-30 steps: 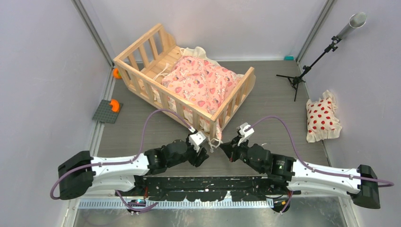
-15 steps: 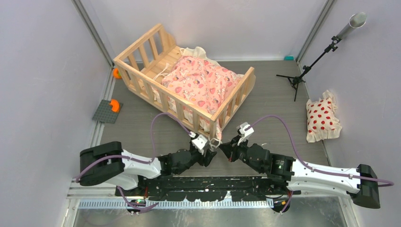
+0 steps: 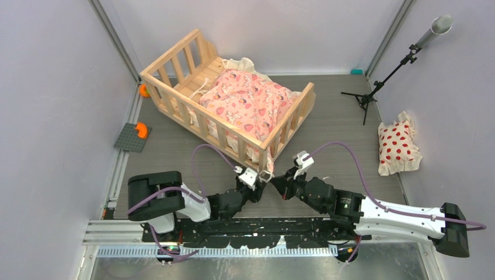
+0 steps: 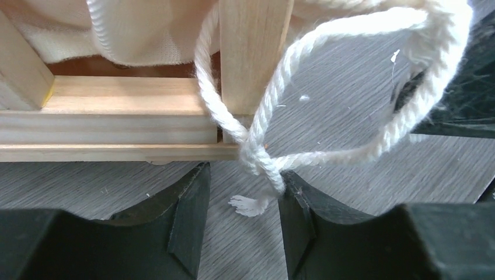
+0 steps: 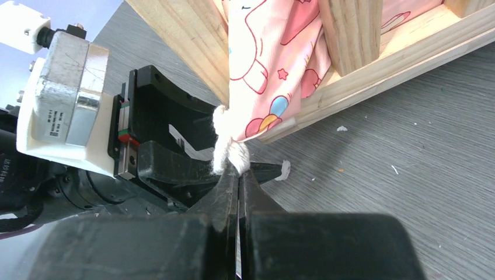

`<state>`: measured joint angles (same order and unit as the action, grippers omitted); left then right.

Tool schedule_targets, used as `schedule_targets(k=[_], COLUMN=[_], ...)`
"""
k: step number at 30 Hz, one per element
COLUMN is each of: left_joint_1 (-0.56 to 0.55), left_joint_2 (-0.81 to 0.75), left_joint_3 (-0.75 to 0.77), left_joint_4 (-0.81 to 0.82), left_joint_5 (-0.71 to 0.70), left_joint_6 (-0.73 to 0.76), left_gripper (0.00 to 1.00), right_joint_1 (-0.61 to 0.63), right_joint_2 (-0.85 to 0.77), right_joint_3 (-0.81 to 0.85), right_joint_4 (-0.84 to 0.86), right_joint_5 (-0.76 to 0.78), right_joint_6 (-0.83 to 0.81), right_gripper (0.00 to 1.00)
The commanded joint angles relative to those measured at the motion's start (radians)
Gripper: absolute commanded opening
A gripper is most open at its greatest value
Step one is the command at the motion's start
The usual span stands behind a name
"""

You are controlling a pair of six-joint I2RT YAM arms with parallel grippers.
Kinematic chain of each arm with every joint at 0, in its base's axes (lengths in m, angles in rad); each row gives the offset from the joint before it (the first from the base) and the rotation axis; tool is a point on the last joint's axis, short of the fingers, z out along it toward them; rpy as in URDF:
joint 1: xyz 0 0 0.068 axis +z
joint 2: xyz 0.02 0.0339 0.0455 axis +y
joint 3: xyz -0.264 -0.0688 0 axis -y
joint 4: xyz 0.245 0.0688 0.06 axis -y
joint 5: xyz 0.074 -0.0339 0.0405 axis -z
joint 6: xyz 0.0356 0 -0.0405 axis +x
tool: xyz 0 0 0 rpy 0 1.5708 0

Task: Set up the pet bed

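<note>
The grey desk (image 3: pixel 327 128) carries the pet bed (image 3: pixel 290 114), which stands slantwise at the back left, its near corner just in front of both arms. A pink cushion (image 3: pixel 248 102) fills the right part of the bed and spills over that corner. Its underside and the bed's feet are hidden from above. A red-dotted pillow (image 3: pixel 398 146) lies well apart, against the right wall.

The two tips meet at the near corner, too small in the top view to read.

In its wrist view the right end effector (image 5: pixel 238 170) is closed tight, with a lump of cream cord (image 5: pixel 229 153) pinched at its very tip. How much cord lies between the fingers is hidden.

The left end effector (image 4: pixel 244 186) stands partly open. The cord's knot and frayed end sit in the gap against one finger (image 4: pixel 295 201), not clamped. The cord loops around the corner post, and the loop's far end shows in front of a dark shape at the right edge.
</note>
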<state>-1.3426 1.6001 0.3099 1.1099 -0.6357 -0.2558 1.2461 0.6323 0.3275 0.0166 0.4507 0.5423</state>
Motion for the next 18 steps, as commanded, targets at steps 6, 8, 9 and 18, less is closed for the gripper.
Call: schedule_targets(k=[6,8,9,18], left_joint_1=[-0.012,-0.01,-0.012,-0.013], left_joint_2=[0.074,0.09,0.099,0.07], left_joint_3=[0.042,0.042,0.039,-0.018], left_joint_4=[0.235,0.26,0.276,0.321], left_joint_5=[-0.054,-0.055,-0.058,-0.041], left_joint_6=[-0.035,-0.041,-0.042,-0.036], left_gripper=[0.45,0.41,0.38,0.0], right_joint_1=[-0.002,-0.003,-0.003,-0.003], right_joint_2=[-0.032,-0.033,-0.033,-0.041], right_joint_3=[0.031,0.029,0.028,0.034], right_joint_4=[0.018,0.015,0.012,-0.131], right_joint_5=[0.013,0.016,0.018,0.108], right_joint_6=[0.026,0.031,0.033,0.127], right_gripper=[0.01,0.01,0.01,0.01])
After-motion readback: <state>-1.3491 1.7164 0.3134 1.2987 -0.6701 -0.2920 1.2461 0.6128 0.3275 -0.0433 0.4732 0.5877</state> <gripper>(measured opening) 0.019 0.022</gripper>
